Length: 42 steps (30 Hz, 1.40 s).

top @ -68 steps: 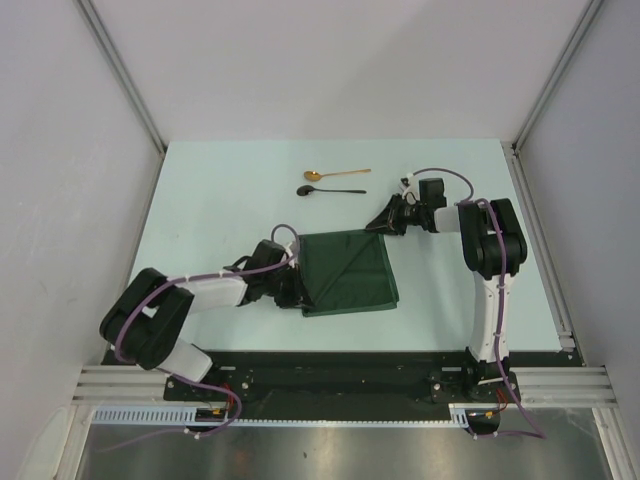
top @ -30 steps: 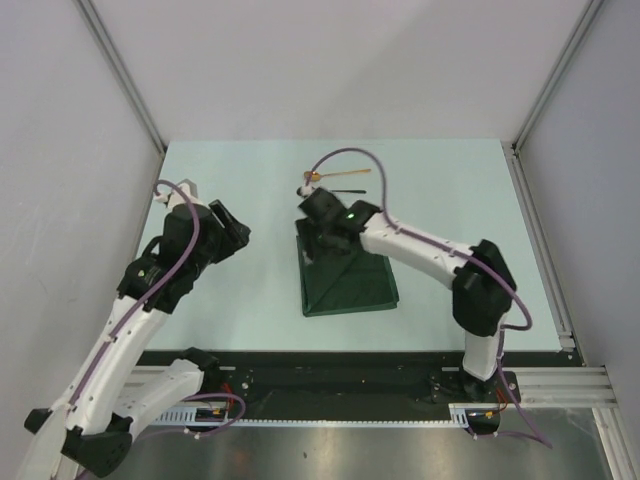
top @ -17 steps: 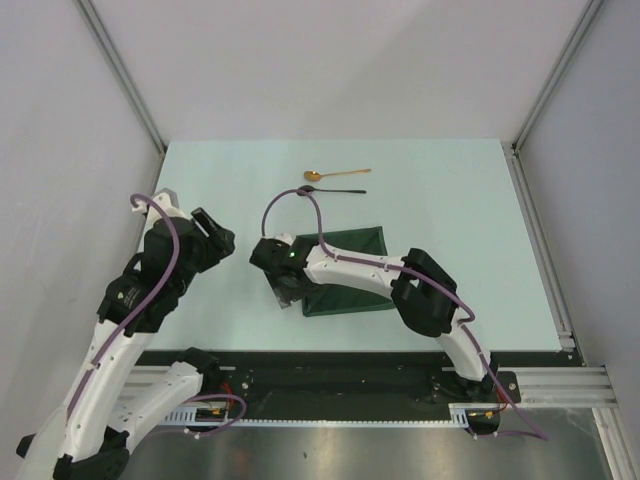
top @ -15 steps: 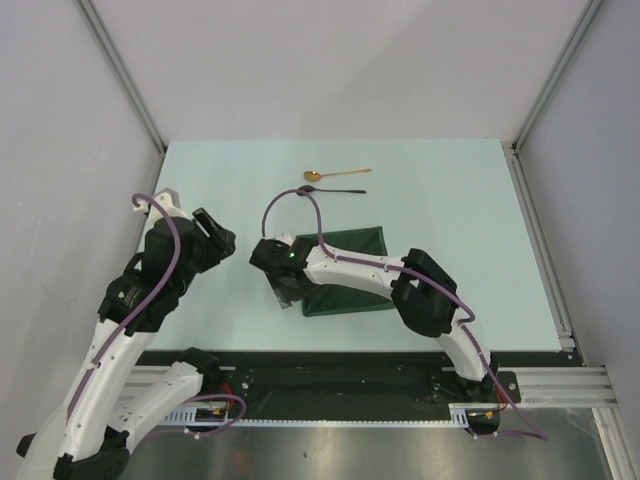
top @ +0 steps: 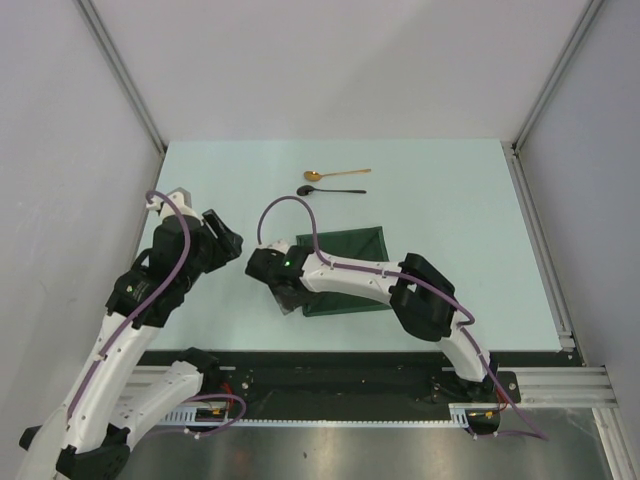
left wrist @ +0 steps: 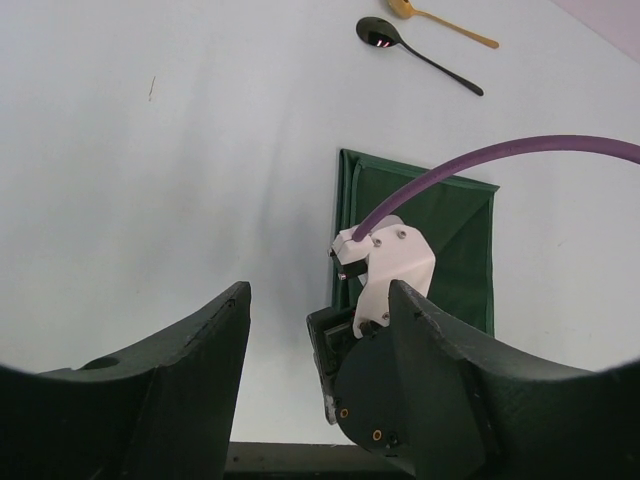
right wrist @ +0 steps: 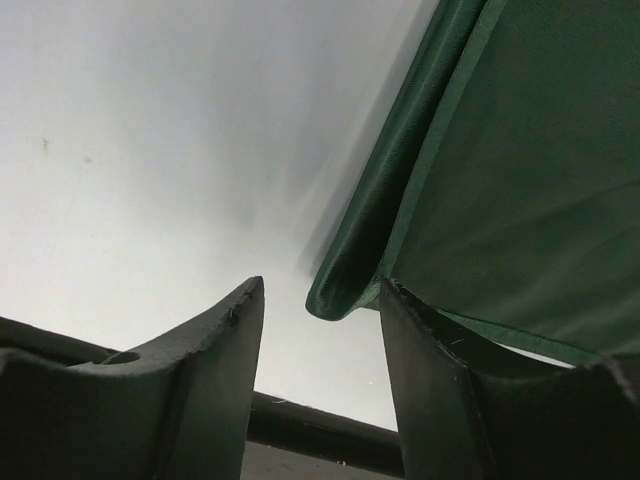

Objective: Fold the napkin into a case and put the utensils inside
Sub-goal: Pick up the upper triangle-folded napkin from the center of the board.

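Note:
The dark green napkin (top: 348, 246) lies folded into a layered rectangle at the table's middle. My right arm reaches across it. The right gripper (top: 287, 297) sits low at the napkin's near-left corner. In the right wrist view that rolled corner (right wrist: 345, 285) lies between the open fingers of the right gripper (right wrist: 322, 288), against the right finger (right wrist: 420, 340) and apart from the left one. My left gripper (top: 232, 243) hangs open above the table, left of the napkin (left wrist: 455, 235), holding nothing. The gold spoon (top: 335, 174) and black spoon (top: 330, 190) lie side by side beyond the napkin.
The table's near edge and black rail (top: 330, 358) run just below the napkin. Grey walls and metal posts (top: 120, 75) close the sides and back. The purple cable (top: 290, 205) of the right arm arcs over the napkin's left edge.
My right gripper has swept from the napkin's far-left corner down to its near-left corner and its fingers have opened. The left arm, earlier at the napkin's left edge, is raised and drawn back.

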Tool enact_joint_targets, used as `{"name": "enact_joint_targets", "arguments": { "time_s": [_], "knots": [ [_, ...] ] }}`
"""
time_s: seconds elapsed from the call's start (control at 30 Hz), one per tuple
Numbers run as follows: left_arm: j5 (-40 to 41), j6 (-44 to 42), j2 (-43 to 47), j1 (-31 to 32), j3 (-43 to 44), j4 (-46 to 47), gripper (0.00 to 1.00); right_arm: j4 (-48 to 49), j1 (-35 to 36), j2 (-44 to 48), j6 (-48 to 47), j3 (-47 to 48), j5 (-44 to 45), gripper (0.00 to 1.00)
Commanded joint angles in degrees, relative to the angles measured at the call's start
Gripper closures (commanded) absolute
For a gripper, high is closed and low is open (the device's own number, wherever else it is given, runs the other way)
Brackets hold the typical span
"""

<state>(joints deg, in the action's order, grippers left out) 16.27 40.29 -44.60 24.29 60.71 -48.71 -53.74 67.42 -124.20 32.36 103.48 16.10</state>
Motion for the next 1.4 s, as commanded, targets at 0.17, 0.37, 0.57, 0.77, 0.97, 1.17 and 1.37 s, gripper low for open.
{"name": "enact_joint_targets", "arguments": {
  "time_s": [0.17,0.37,0.57,0.77,0.97,1.17,1.37],
  "knots": [
    [-0.4,-1.9,0.3,-0.3,-0.3,1.2,0.38,-0.1,-0.1,-0.8,-0.3,-2.0,1.5,0.49],
    [-0.8,-2.1,0.4,-0.3,-0.4,1.3,0.38,0.5,0.0,-1.3,-1.3,-2.9,0.6,0.51],
    [-0.4,-2.5,0.7,-0.3,-0.5,1.0,0.38,2.5,-1.1,-0.8,-2.9,-6.1,-1.2,0.59],
    [-0.5,-2.8,0.9,-0.3,-0.6,0.8,0.38,5.7,-2.4,0.3,-4.3,-10.7,-3.9,0.6],
    [-1.0,-3.0,1.0,-0.3,-0.9,0.9,0.38,8.1,-2.9,0.7,-5.7,-13.1,-8.0,0.53],
    [-1.6,-2.9,1.0,-0.2,-1.1,0.8,0.38,9.6,-3.2,-0.3,-6.8,-15.2,-11.0,0.53],
    [-1.3,-3.0,0.7,-0.4,-1.8,1.1,0.38,12.0,-4.3,-0.8,-6.6,-18.7,-9.3,0.77]
  ]
}}
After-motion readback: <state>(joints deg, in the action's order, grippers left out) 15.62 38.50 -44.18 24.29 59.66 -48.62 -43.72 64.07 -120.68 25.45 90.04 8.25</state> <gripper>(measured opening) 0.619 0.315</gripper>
